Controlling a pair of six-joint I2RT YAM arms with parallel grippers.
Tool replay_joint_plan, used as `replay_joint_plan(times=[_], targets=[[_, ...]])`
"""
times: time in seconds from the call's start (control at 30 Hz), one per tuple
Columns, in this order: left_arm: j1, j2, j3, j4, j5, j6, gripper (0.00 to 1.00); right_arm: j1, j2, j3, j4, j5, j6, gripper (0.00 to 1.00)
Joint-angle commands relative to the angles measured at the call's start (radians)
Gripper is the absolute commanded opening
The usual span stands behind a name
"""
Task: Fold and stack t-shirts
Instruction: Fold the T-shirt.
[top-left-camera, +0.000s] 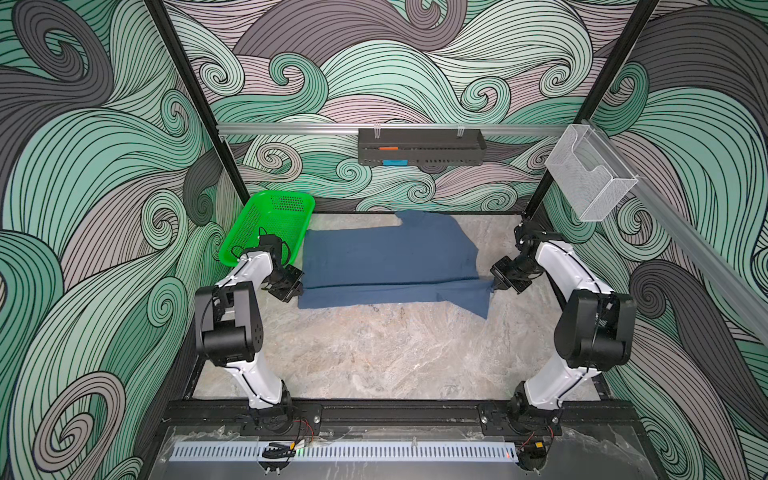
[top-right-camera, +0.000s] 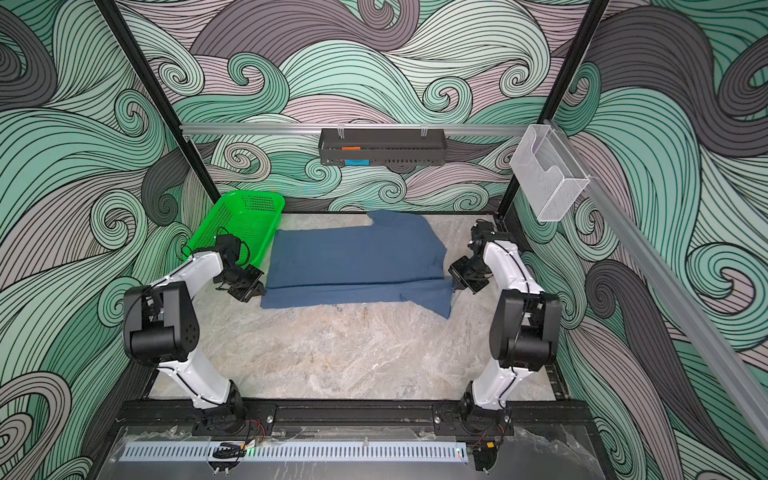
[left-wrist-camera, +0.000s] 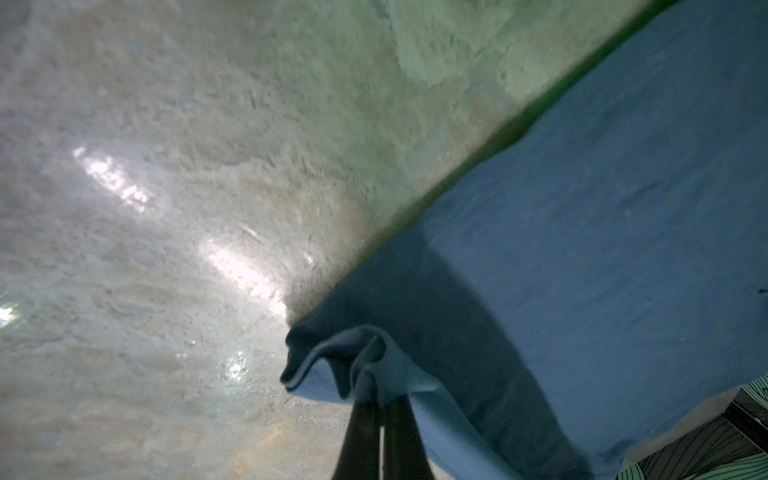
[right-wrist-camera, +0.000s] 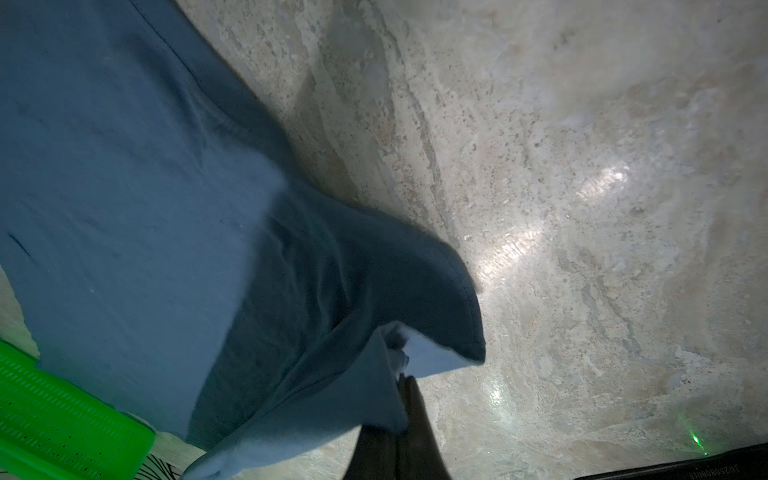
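Left wrist view: the left gripper is clamped tight on a bunched fold of the slate-blue t-shirt, and the cloth puckers over its dark fingers. The right wrist view shows the right gripper pinched the same way on a gathered edge (hem or sleeve, I cannot tell which).

In both top views the shirt lies a little below the centre of the frame on the marble-patterned table. It looks partly folded, with a long crease running across it from one gripper to the other. One gripper holds its left edge and the other its right edge. A sleeve flares toward the lower right. The green basket stands just beside the shirt's upper-left corner; whether they touch I cannot tell.

The shirt looks light, limp and not at all fragile. It has no stiffness of its own, so it will likely sag and crumple wherever it is not held. The best holds are probably at the two ends of a fold line, taking in all the layers there, with the span kept gently taut. A thin pinch on a single layer could slip out or drag the layers apart.
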Motion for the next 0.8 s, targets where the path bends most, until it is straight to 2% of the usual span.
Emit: replay_joint_plan(times=[0.0, 0.4, 0.77], targets=[[0.013, 0.076, 0.077, 0.008, -0.012, 0.006, 0.00, 0.005, 0.058, 0.056, 0.013, 0.016, 0.021, 0.00], [0.011, 0.269, 0.279, -0.029, 0.018, 0.015, 0.00, 0.016, 0.231, 0.229, -0.002, 0.017, 0.034, 0.00], [0.001, 0.250, 0.328, -0.056, 0.007, 0.018, 0.00, 0.037, 0.280, 0.351, -0.027, 0.037, 0.018, 0.00]])
